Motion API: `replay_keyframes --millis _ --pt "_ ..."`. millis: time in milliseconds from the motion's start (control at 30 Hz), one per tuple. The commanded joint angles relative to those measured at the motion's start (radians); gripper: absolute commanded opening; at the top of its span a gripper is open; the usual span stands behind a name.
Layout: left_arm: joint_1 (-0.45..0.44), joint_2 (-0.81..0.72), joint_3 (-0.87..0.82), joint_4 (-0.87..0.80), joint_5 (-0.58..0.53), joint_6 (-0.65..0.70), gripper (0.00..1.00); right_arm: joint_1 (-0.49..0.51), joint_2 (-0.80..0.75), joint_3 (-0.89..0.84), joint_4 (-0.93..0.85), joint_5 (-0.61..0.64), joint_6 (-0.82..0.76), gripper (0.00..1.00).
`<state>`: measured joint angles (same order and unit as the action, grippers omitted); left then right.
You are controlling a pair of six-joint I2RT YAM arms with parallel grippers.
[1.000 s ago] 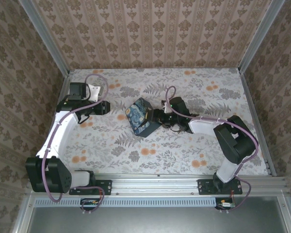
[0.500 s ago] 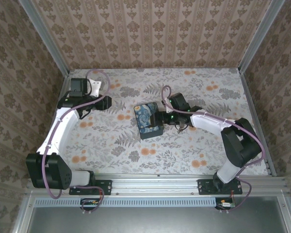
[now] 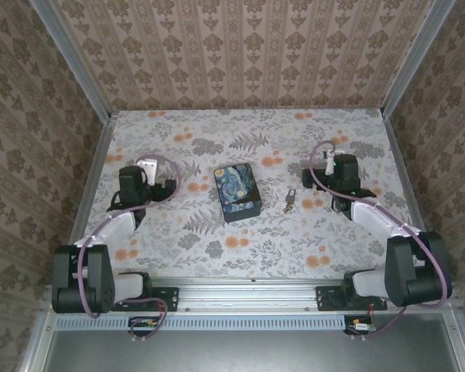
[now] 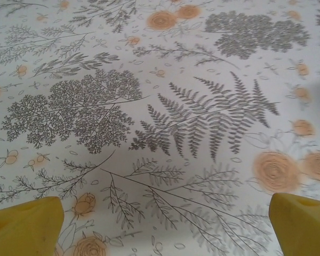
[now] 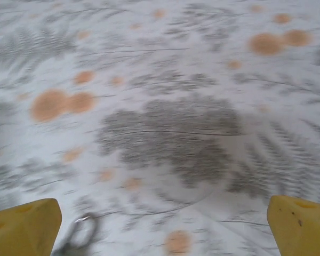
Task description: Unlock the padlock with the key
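The small brass padlock (image 3: 291,198) lies on the flowered table, just right of the dark blue painted tin (image 3: 237,192). Its grey shackle (image 5: 80,232) appears blurred at the bottom left of the right wrist view. The key is a small separate piece just on the near side of the padlock. My right gripper (image 3: 341,182) hangs to the right of the padlock, apart from it. Its yellow fingertips (image 5: 24,226) stand wide open around bare cloth. My left gripper (image 3: 130,190) is far left of the tin, open (image 4: 162,234) over a fern print, holding nothing.
The table (image 3: 217,240) is boxed in by patterned walls at the back and both sides. A metal rail (image 3: 248,285) runs along its near edge, with both arm bases on it. Open cloth lies in front of and behind the tin.
The right arm has drawn back from the tin to its own side. Both grippers have opened. The tin now rests alone mid-table, and the padlock lies on the cloth to its right.
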<state>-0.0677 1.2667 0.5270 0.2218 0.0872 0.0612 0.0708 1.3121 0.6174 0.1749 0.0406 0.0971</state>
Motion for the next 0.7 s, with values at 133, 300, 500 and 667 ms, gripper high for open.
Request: replay_keyframes --millis 133,300,500,667 --pt "0.004 0.142 -0.110 0.508 -0.086 0.053 1.00 -0.128 0.128 -0.180 0.535 -0.060 -0.001 1.00" --pt "0.019 0.263 -0.136 0.658 -0.146 0.011 1.00 -0.071 0.204 -0.249 0.731 -0.056 -0.074 1.00" --pt "-0.007 0.275 -0.152 0.699 -0.265 0.005 1.00 -0.071 0.220 -0.209 0.678 -0.037 -0.062 1.00" --pt "0.046 0.273 -0.116 0.622 -0.091 -0.001 1.00 -0.071 0.220 -0.209 0.679 -0.038 -0.061 1.00"
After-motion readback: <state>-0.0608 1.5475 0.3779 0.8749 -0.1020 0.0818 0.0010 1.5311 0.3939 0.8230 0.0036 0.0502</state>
